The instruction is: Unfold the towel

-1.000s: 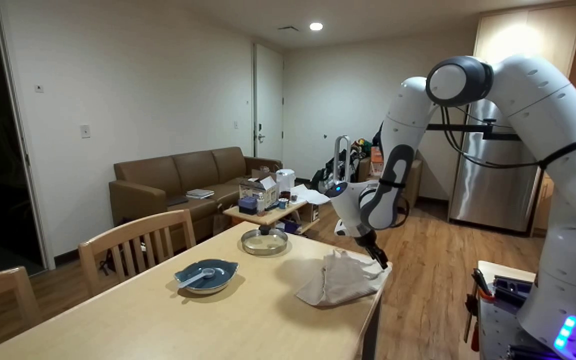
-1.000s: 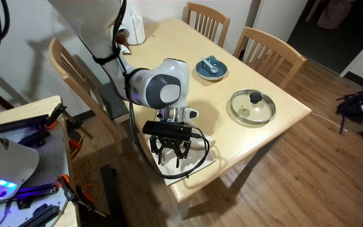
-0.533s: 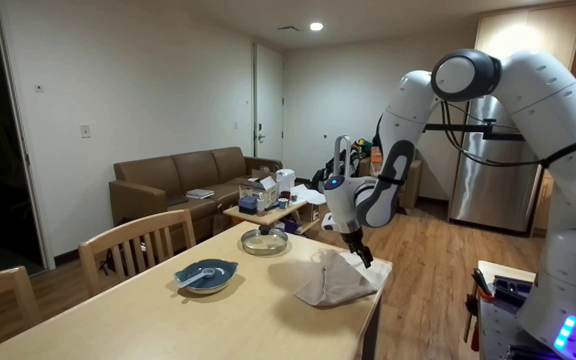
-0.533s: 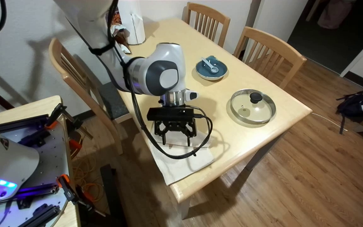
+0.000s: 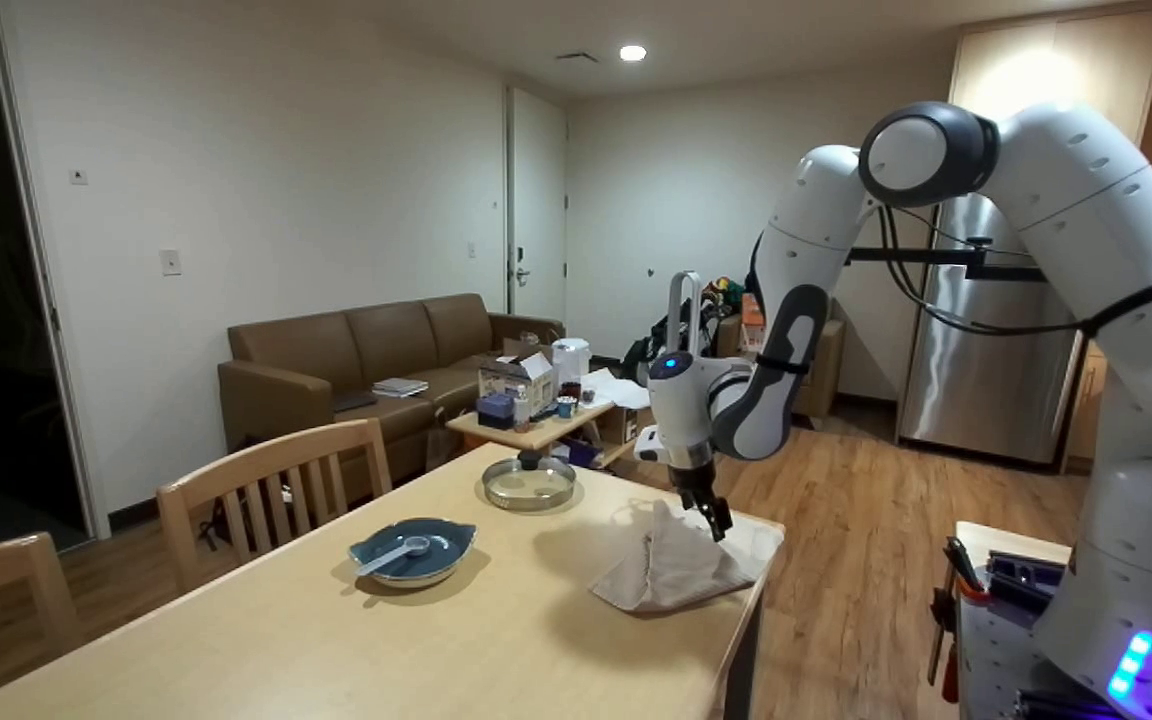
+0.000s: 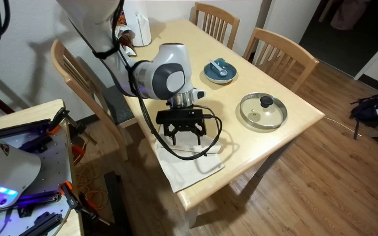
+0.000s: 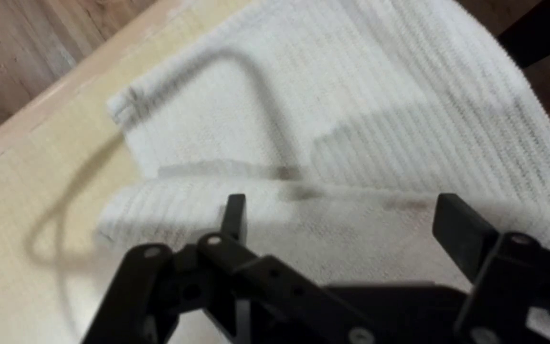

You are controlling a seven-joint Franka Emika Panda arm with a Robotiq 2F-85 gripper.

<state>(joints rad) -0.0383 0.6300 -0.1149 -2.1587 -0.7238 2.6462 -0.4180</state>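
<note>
off-white ribbed cloth towel (image 6: 185, 172) is on the pale wood table (image 6: 218, 95), at the corner nearest 6 o'clock in an exterior view. partly folded: one layer flat, the rest doubled over, with a tented peak (image 5: 669, 555) in an exterior view. wrist view: fold edge runs roughly 9 to 3 o'clock, flat corner at 10. black two-finger gripper (image 6: 186, 143) has its fingers (image 7: 461, 234) spread apart over the doubled part; can't tell if tips touch cloth. it blocks the towel at 6 o'clock in wrist view; cloth cut off at 12. looped black cable (image 6: 189, 158) crosses in front in an exterior view. brownish marks by the fold too blurred to call.
</note>
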